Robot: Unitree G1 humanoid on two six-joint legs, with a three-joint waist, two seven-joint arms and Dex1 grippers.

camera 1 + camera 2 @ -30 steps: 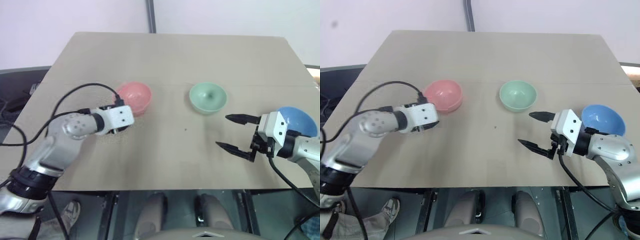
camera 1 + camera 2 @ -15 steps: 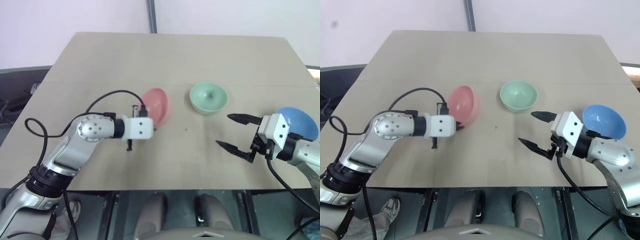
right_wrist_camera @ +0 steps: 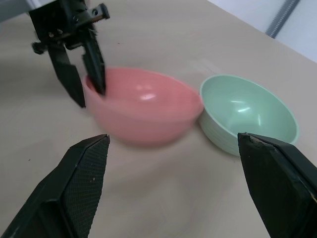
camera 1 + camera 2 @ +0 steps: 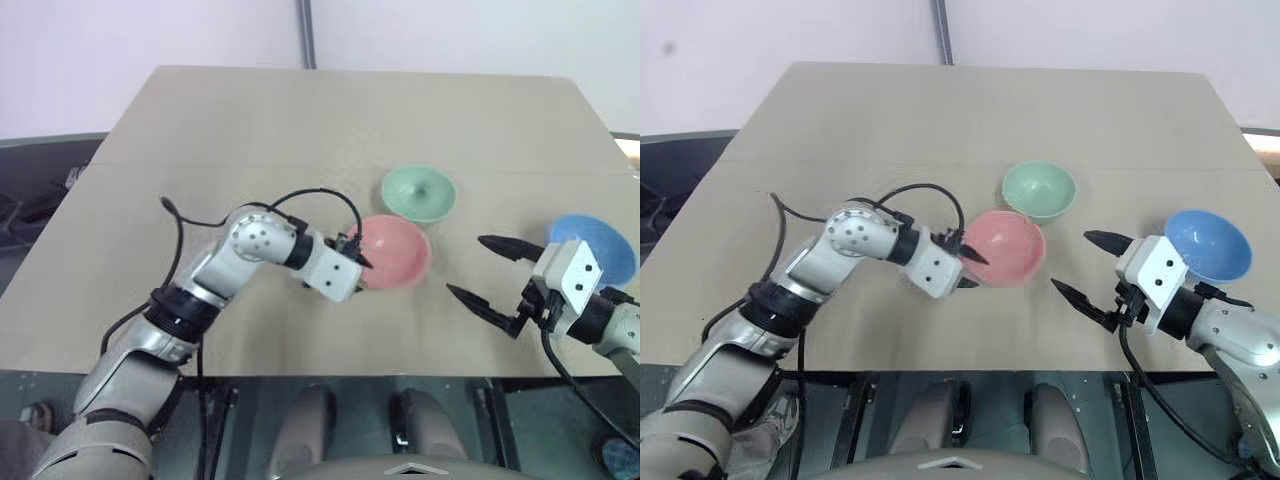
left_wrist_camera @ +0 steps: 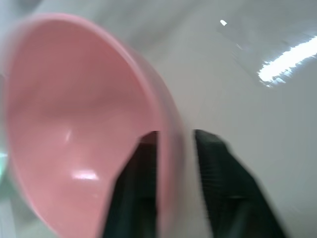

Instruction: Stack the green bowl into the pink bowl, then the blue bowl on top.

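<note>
The pink bowl (image 4: 395,250) sits upright on the table just in front of the green bowl (image 4: 418,193), the two nearly touching. My left gripper (image 4: 358,265) is at the pink bowl's left rim, one finger inside and one outside (image 3: 69,82), with small gaps to the rim, so it stands open. The blue bowl (image 4: 1207,245) rests at the table's right edge, partly behind my right arm. My right gripper (image 4: 465,265) hangs wide open to the right of the pink bowl, pointing at it, with nothing between its fingers.
The tan table (image 4: 300,120) stretches bare behind and to the left of the bowls. Its front edge (image 4: 300,372) runs close below both arms. A black cable (image 4: 300,195) loops over my left wrist.
My left gripper swept right, dragging the pink bowl from the table's left to just in front of the green bowl. The bowl was tipped half a second ago and now sits level. The fingers have parted.
</note>
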